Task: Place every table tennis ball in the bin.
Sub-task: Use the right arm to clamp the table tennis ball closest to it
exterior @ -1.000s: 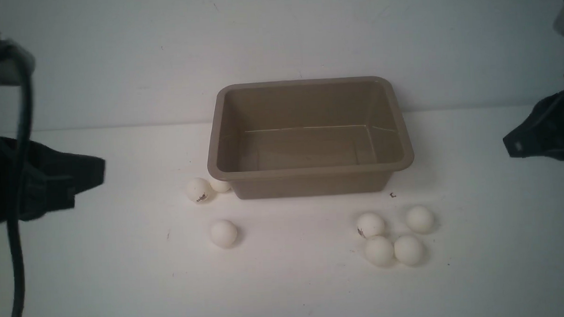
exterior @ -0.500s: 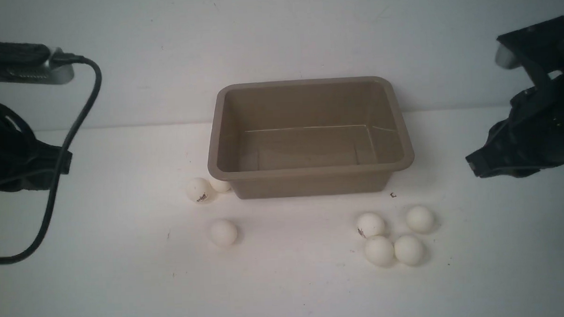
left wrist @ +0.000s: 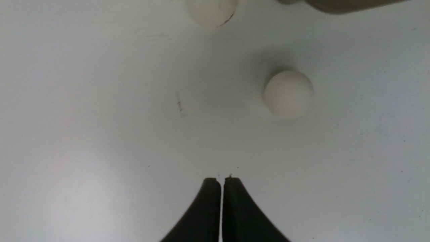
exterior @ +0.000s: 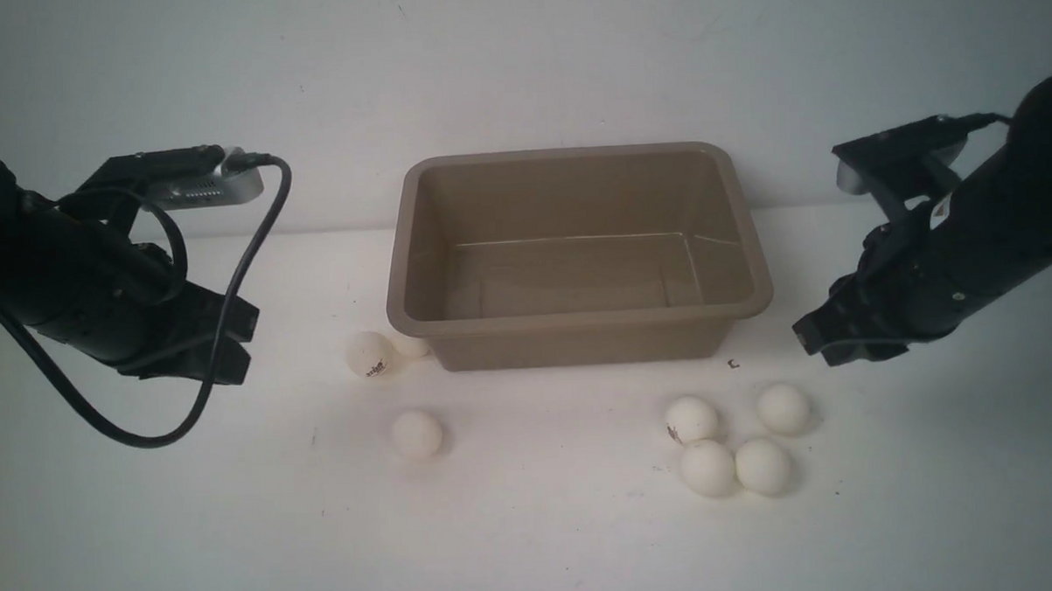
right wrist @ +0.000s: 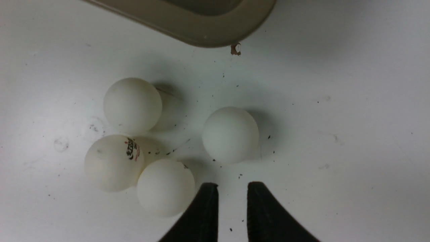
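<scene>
— White table, pale wall behind. Where's the bin?

— The bin sits mid-table by the wall. Only the front view looks inside it, and it holds nothing.

— How many balls?

— Seven balls, all on the table. Three lie at the bin's 7 o'clock, one tucked just beside its corner. Four cluster at 5 o'clock.

— What do the wrist views add?

— The left wrist view catches two balls and a sliver of bin. It shows the left gripper with jaws pressed together, empty. The right wrist view shows the cluster of four, red-and-black print on one ball, and a scrap by the bin's corner. The right gripper has its jaws slightly apart, nothing between them.

— Both grippers in front?

— Two: left at the bin's 9 o'clock, right at 3.
</scene>
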Controlling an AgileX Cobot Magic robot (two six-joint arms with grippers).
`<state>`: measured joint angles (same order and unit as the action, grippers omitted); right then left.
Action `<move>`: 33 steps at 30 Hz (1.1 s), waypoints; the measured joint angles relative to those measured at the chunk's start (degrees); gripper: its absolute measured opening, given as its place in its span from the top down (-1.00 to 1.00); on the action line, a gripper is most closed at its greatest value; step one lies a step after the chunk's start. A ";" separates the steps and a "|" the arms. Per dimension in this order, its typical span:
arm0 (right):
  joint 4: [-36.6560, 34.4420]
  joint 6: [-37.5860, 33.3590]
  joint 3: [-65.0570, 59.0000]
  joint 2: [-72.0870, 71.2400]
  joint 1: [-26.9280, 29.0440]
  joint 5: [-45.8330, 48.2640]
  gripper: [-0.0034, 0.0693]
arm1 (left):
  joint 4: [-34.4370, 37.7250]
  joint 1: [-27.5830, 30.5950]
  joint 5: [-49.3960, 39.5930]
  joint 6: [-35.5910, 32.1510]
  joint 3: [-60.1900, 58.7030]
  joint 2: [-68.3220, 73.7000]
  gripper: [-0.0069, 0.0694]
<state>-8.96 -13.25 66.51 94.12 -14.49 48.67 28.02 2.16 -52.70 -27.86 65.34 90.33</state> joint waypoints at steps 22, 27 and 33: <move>-1.53 1.13 3.95 13.72 0.00 -2.63 -0.40 | 1.38 0.00 0.34 -3.90 0.00 0.17 0.57; -2.41 0.85 3.97 13.77 0.00 -3.13 -0.40 | 1.38 0.00 0.52 -3.95 0.00 0.17 0.57; -2.98 0.46 4.08 15.71 -0.06 -3.28 -0.40 | 1.38 0.00 0.52 -3.95 0.00 0.17 0.57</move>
<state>-11.94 -12.79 70.60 109.83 -14.54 45.39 29.40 2.16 -52.19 -31.81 65.34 90.50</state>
